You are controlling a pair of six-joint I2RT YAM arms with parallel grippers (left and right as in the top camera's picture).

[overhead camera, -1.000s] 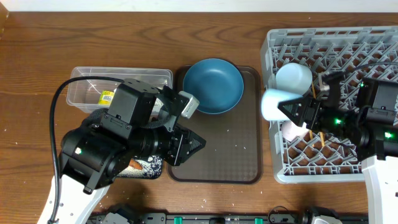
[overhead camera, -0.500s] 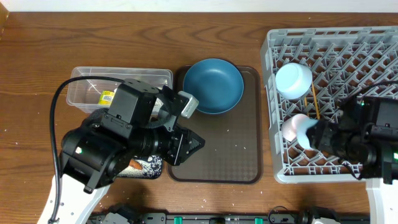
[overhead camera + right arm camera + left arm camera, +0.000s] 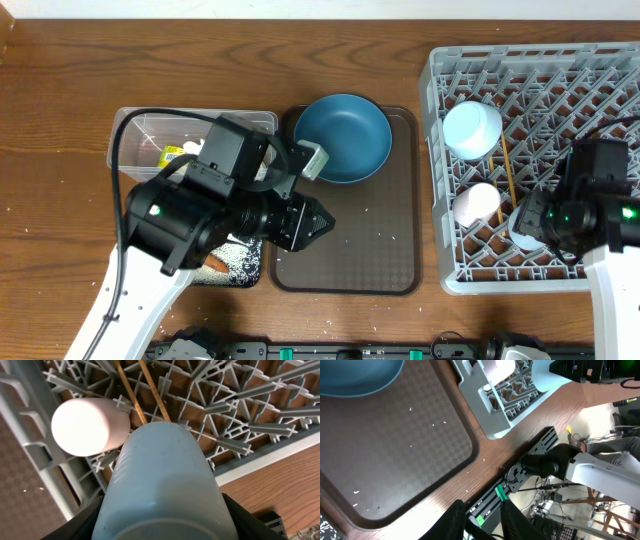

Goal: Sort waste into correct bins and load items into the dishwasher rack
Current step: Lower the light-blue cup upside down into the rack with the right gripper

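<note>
Two cups are in the rack (image 3: 560, 80): the white cup (image 3: 85, 427) lies on its side, and the blue cup (image 3: 165, 485) just beside it is clamped in the right gripper (image 3: 162, 517), above the chopsticks (image 3: 132, 395). The left gripper (image 3: 482, 520) hangs over the brown tray (image 3: 395, 450) with jaws apart, holding nothing. The plate (image 3: 343, 137) rests on that tray. The bowl (image 3: 472, 128) sits in the rack beyond the white cup.

left arm (image 3: 200, 215): bulky matte black housing with a small green light (image 3: 155, 211), a thick black cable (image 3: 150, 112) looping off it, a pale grey camera block (image 3: 312, 160), white lower link (image 3: 110, 300). left tool (image 3: 482, 522): two black fingers (image 3: 452, 522). right arm (image 3: 600, 210): black, green lights, white link.
</note>
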